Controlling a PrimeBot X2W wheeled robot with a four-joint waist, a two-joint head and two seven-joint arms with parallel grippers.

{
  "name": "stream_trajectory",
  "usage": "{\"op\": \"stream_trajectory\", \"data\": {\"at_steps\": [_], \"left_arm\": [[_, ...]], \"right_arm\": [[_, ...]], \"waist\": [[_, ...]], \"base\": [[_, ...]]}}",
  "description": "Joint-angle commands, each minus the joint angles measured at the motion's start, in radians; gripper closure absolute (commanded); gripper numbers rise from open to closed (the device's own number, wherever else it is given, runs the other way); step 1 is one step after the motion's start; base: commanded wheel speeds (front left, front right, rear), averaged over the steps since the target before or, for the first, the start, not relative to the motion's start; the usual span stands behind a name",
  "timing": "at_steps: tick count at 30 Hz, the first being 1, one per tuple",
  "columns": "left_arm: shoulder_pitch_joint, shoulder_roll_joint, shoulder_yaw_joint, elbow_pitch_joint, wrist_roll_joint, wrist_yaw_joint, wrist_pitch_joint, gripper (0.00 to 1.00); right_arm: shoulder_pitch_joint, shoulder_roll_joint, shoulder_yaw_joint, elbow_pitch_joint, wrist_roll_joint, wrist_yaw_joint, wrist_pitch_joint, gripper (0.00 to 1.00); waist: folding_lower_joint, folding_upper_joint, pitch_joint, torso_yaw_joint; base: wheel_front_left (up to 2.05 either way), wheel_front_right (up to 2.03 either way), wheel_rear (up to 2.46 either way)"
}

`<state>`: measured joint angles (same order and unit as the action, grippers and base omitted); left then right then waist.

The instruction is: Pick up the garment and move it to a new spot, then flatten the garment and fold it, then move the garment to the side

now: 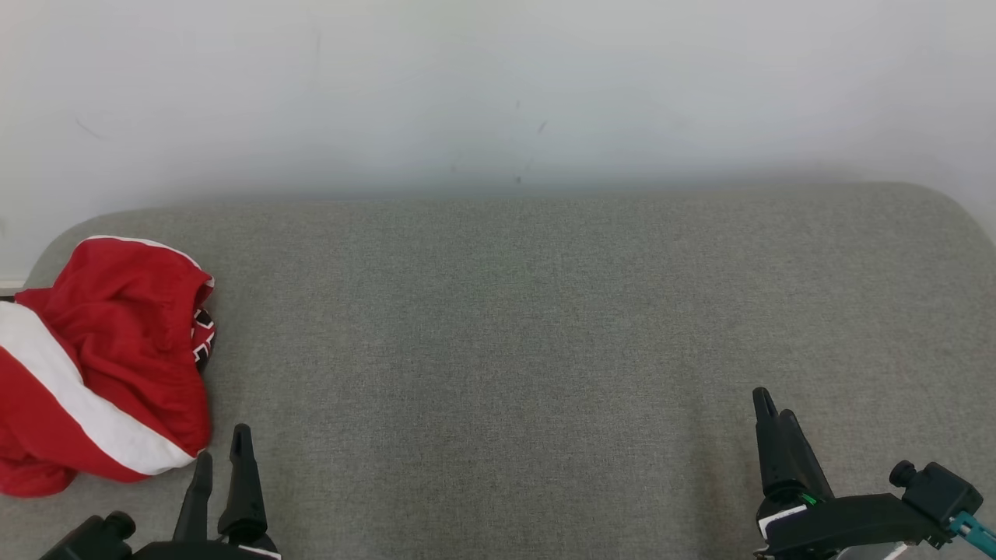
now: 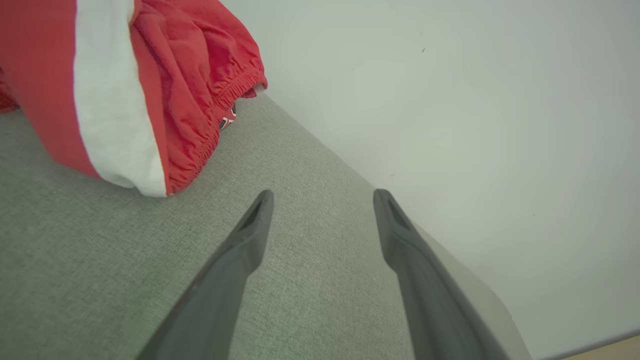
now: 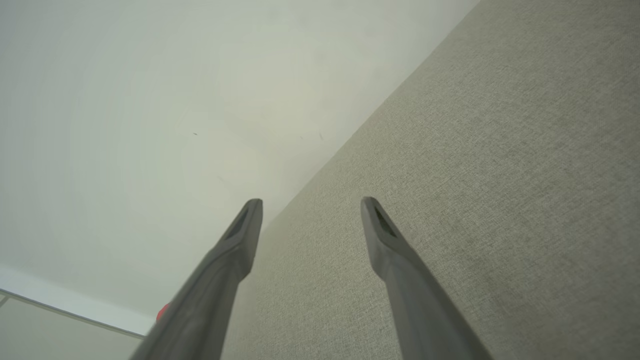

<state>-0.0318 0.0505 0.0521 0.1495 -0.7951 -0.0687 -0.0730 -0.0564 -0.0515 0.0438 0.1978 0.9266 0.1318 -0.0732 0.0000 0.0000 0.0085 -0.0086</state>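
My left gripper [image 1: 222, 442] wide, empty, red white-striped garment [image 1: 117, 342] just ahead-left of it, my right gripper [image 1: 774, 402] wide, well apart

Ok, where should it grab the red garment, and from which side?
Probably the near corner of the red garment, where the white stripe ends in a thick fold at the heap's edge on the grey surface. Come in low from its right side with the open left gripper, which sits just beside that corner.
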Motion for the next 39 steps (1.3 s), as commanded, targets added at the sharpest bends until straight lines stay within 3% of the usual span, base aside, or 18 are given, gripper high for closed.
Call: {"op": "stream_trajectory", "data": {"at_steps": [1,18,39], "left_arm": [[-0.003,0.009,-0.005,-0.018,0.039,0.007,-0.011,0.00],[0.013,0.033,-0.045,-0.036,0.255,0.051,-0.062,0.00],[0.036,0.049,-0.068,-0.071,0.451,0.078,-0.112,0.00]], "right_arm": [[-0.005,-0.007,0.006,-0.016,-0.046,-0.001,-0.011,0.00],[0.001,0.000,0.010,-0.016,-0.356,-0.001,-0.062,0.00],[0.008,0.001,0.032,-0.026,-0.578,-0.001,-0.114,0.00]], "waist": [[0.0000,0.0000,0.000,0.000],[0.0000,0.0000,-0.001,-0.004],[0.0000,0.0000,-0.004,-0.008]], "base": [[0.00,0.00,0.00],[0.00,0.00,0.00],[0.00,0.00,0.00]]}}
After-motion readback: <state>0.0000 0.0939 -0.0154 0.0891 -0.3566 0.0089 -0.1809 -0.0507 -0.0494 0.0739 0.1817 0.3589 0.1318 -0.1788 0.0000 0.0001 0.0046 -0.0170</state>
